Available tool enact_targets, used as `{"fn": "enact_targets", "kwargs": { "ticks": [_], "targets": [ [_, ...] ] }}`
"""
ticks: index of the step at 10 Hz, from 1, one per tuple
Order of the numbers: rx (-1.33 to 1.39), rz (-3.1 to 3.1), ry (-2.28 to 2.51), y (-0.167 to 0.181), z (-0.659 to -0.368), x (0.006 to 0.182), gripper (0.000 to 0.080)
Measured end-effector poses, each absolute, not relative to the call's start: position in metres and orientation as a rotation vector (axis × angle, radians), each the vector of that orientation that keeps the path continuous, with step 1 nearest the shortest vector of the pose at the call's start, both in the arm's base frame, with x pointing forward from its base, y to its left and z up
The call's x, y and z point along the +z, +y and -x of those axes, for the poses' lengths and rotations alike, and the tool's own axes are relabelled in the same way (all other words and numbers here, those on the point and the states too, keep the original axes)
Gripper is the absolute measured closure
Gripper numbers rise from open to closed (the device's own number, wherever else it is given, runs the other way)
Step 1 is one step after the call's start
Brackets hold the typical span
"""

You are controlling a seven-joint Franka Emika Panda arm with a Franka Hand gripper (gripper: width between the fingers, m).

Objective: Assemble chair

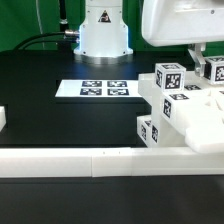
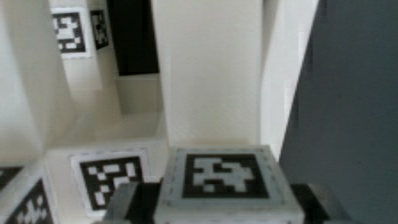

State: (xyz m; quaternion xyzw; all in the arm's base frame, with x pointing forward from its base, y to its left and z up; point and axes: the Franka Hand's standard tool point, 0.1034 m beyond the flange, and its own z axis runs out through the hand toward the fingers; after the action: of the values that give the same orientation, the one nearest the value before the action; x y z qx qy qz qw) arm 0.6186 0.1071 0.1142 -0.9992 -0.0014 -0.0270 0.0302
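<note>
In the wrist view my gripper [image 2: 222, 208] is shut on a small white cube; its tagged face sits between the dark fingers [image 2: 135, 205]. Behind it stand other white chair parts: tall uprights [image 2: 205, 70] and tagged faces [image 2: 111, 178]. In the exterior view the white hand is at the upper right, with my gripper [image 1: 208, 62] low over the cluster of tagged chair parts [image 1: 172, 108] on the exterior view's right. The held cube [image 1: 215, 68] is partly cut off by the view's right edge. I cannot tell whether the cube touches the other parts.
The marker board [image 1: 105, 88] lies on the black table in front of the robot base [image 1: 103, 30]. A long low white border rail [image 1: 80, 160] runs along the front. A small white block [image 1: 3, 118] shows at the exterior view's left edge.
</note>
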Motion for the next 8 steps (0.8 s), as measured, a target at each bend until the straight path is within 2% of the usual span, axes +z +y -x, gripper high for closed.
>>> {"fn": "enact_targets", "kwargs": {
  "ticks": [2,8],
  "targets": [
    [-0.125,3.034,0.390,0.1090,-0.6188,0.1138,0.0531],
    [-0.105,2.882,0.913,0.1115,-0.6196,0.1143,0.0531]
  ]
}}
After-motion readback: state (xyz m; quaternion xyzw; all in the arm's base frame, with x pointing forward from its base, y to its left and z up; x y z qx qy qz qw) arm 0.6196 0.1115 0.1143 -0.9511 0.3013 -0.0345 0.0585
